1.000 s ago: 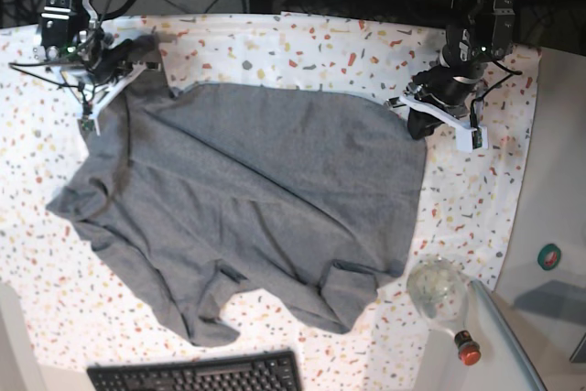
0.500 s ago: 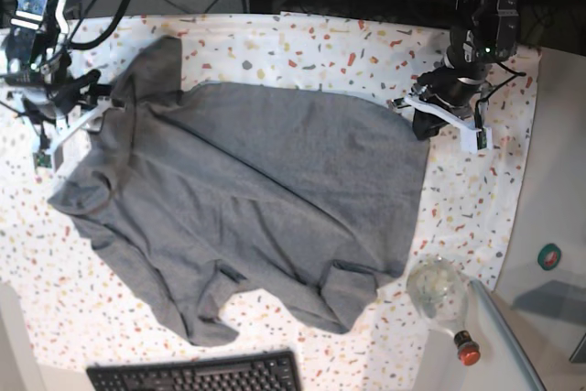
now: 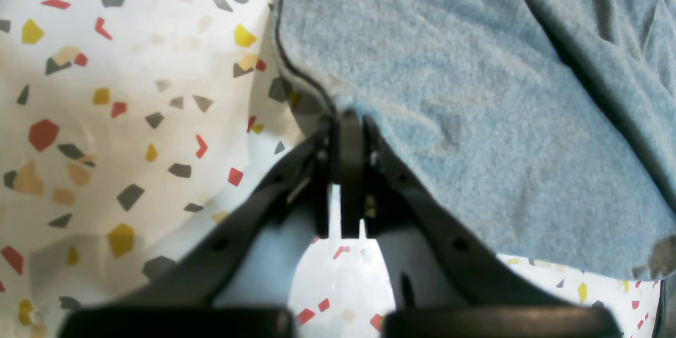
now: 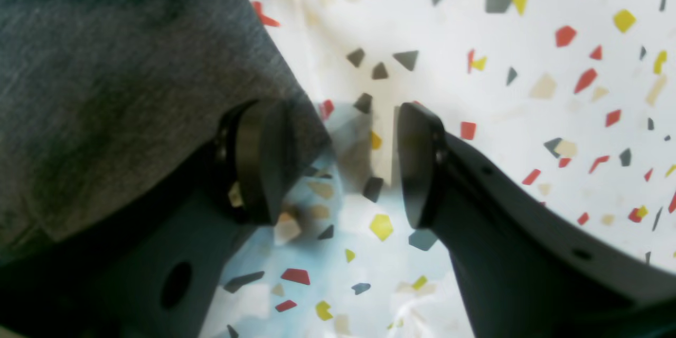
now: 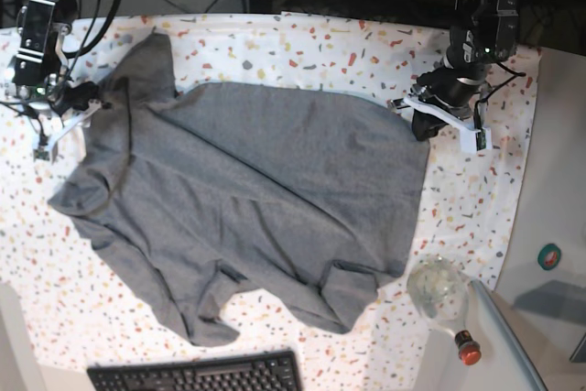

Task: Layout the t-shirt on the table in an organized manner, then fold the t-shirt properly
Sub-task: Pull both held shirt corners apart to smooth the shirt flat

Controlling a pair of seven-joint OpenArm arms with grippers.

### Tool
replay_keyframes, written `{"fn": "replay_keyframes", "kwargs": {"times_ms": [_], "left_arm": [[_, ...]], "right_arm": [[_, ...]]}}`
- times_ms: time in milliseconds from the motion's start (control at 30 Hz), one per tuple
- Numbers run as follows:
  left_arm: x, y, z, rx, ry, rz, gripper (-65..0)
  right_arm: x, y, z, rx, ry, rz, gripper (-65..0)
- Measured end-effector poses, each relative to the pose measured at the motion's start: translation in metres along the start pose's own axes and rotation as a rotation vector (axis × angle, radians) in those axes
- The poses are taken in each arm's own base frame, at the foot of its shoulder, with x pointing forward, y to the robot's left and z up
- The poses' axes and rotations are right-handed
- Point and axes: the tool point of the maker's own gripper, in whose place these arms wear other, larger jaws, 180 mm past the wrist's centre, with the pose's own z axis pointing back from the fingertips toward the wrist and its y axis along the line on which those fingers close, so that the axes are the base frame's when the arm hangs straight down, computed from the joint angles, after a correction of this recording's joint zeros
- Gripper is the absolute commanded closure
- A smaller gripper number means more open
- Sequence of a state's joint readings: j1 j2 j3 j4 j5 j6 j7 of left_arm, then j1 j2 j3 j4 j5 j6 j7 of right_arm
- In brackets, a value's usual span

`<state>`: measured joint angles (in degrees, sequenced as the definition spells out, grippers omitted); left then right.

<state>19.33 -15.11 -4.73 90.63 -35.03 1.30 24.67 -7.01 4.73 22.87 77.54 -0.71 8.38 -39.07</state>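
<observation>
T-shirt (image 5: pixel 247 208) lay spread on the table (image 5: pixel 302 48), wrinkled, skewed on a diagonal. From the base view I noted, nearest me, a black keyboard (image 5: pixel 197 374) at the table's near edge, just clear of the shirt's lower folds. Off the near corner on the left arm's side sat a clear glass bottle (image 5: pixel 439 295) with a red cap.

Mid-table, the shirt covered most of the cloth; creases ran across its lower half and one sleeve reached toward the far side.

Farther back, left gripper (image 3: pixel 346 132) was pinched tight on the shirt's edge; the left wrist view showed its jaws together with the grey hem caught between them, at the shirt's far corner on that side.

Right gripper (image 4: pixel 338 161) stood with jaws wide apart and the shirt's edge reaching partway between them, speckled cloth showing in the rest of the gap. One finger (image 4: pixel 259 163) lay against the shirt's edge; the other was over bare table.
</observation>
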Motion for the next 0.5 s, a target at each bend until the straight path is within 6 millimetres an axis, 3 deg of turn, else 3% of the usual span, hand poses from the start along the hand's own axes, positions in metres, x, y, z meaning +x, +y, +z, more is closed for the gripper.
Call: {"fn": "replay_keyframes", "kwargs": {"times_ms": [133,267,500], "left_arm": [[0.0,0.0,0.0,0.0,0.0,0.0,0.0],[0.0,0.0,0.0,0.0,0.0,0.0,0.0],[0.0,0.0,0.0,0.0,-0.001,0.0,0.0]], "right_arm": [[-0.002,-0.005,-0.006,-0.006,0.002,-0.029,-30.6],[-0.01,-0.032,-0.005,-0.096,0.006,-0.139,-30.6],[-0.015,-0.031,0.013,-0.112,-0.011,-0.14,-30.8]]}}
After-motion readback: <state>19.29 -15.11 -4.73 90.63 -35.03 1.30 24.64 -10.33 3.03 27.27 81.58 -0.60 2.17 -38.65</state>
